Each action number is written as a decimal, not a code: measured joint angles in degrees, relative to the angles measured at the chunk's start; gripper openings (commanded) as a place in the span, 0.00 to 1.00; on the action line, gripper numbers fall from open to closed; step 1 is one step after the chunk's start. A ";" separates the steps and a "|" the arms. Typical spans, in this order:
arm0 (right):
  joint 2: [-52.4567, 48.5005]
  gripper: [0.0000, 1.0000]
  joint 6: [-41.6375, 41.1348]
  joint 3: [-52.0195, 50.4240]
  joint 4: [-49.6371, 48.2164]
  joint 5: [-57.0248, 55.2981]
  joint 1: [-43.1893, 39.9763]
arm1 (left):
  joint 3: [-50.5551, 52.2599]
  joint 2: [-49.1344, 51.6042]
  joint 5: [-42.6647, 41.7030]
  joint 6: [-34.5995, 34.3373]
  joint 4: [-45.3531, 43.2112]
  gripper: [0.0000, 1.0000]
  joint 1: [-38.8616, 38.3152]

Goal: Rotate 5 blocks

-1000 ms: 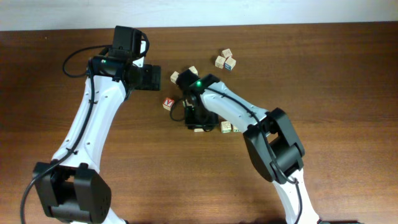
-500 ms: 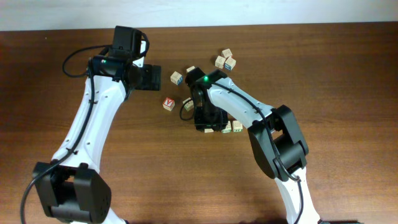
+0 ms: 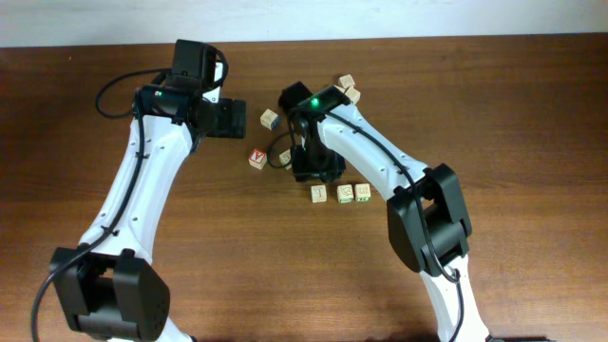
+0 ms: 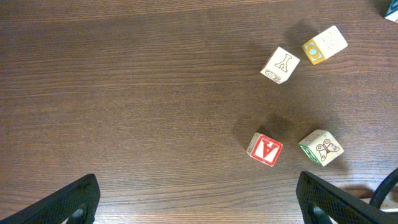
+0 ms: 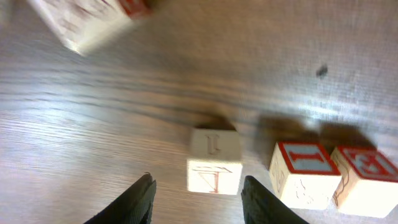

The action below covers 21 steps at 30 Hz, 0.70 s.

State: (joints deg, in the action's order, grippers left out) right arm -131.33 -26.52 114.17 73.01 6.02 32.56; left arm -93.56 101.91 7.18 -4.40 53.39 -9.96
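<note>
Three pale blocks lie in a row: one at the left end, then two with green marks. My right gripper hovers just behind the left one, open and holding nothing. In the right wrist view that block rests on the table just beyond the gripper, with its two neighbours to the right. A red-lettered block and a green-marked block lie ahead of my open left gripper.
More cubes lie apart: one near the left gripper, seen with a letter beside a yellow-marked cube, and three at the far side. A dark wooden table carries everything.
The right gripper has pulled back from the row toward the far side, uncovering a third block at the row's left end. The left arm has not moved.
</note>
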 measured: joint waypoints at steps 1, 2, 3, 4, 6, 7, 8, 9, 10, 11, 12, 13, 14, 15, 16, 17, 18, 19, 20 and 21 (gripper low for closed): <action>0.00 0.61 0.24 0.52 -1.11 0.00 0.00 | 0.00 0.00 0.00 0.00 0.02 0.99 0.00; 0.00 0.64 0.15 0.87 -3.06 0.04 -0.02 | 0.00 0.00 0.00 0.00 0.02 0.99 0.00; 0.00 0.65 -0.57 0.92 -5.44 0.02 -0.02 | 0.00 0.00 0.00 0.00 0.00 0.99 0.00; 0.00 0.65 -0.98 0.90 -7.61 0.02 -0.02 | 0.00 0.00 0.00 0.00 0.02 0.99 0.00; 0.00 0.65 -2.03 0.74 -12.57 0.02 0.00 | 0.00 0.00 0.00 0.00 0.00 0.99 0.00; 0.00 0.64 -2.43 0.63 -14.93 0.02 0.00 | 0.00 0.00 0.00 0.00 0.04 0.99 0.00; 0.00 0.61 -2.80 0.57 -16.72 0.04 0.00 | 0.00 0.00 0.00 0.00 0.02 0.99 0.00; -0.02 0.60 -3.04 0.52 -17.86 0.04 0.00 | 0.00 0.00 0.00 0.00 0.02 0.99 0.00; -0.09 0.60 -3.45 0.52 -18.43 0.02 0.00 | 0.00 0.00 0.00 0.00 0.02 0.99 0.00; -0.17 0.61 -3.93 0.52 -18.71 0.04 0.00 | 0.00 0.00 0.00 0.00 0.02 0.99 0.00; -0.44 0.63 -4.87 0.52 -18.86 0.02 0.00 | 0.00 0.00 0.00 0.00 0.02 0.99 0.00; -0.74 0.63 -5.86 0.52 -18.95 0.04 0.00 | 0.00 0.00 0.00 0.00 0.02 0.99 0.00; -1.16 0.64 -7.04 0.52 -19.08 0.02 0.02 | 0.00 0.00 0.00 0.00 0.02 0.99 0.00; -1.79 0.64 -8.35 0.52 -19.17 0.02 0.11 | 0.00 0.00 -0.02 0.00 0.02 0.99 0.00; -2.58 0.64 -9.97 0.52 -19.34 0.02 0.22 | 0.00 0.00 0.00 0.00 0.02 0.99 0.00; -3.34 0.64 -11.47 0.42 -19.56 0.00 0.28 | 0.00 0.00 0.00 0.00 0.02 0.99 0.00; -4.00 0.64 -13.05 0.35 -19.85 -0.02 0.37 | 0.00 0.00 0.00 0.00 0.02 0.99 0.00; -4.44 0.63 -14.27 0.33 -20.06 -0.02 0.50 | 0.00 0.00 0.00 0.00 0.02 0.99 0.00; -4.79 0.60 -15.61 0.31 -20.41 0.00 0.66 | 0.00 0.00 0.00 0.00 0.02 0.99 0.00; -5.03 0.59 -16.87 0.24 -20.65 -0.11 0.87 | 0.00 0.00 0.00 0.00 0.02 0.99 0.00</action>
State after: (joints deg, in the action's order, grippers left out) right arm -136.35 -43.40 114.41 52.36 5.91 33.43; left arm -93.56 101.91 7.18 -4.40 53.41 -9.96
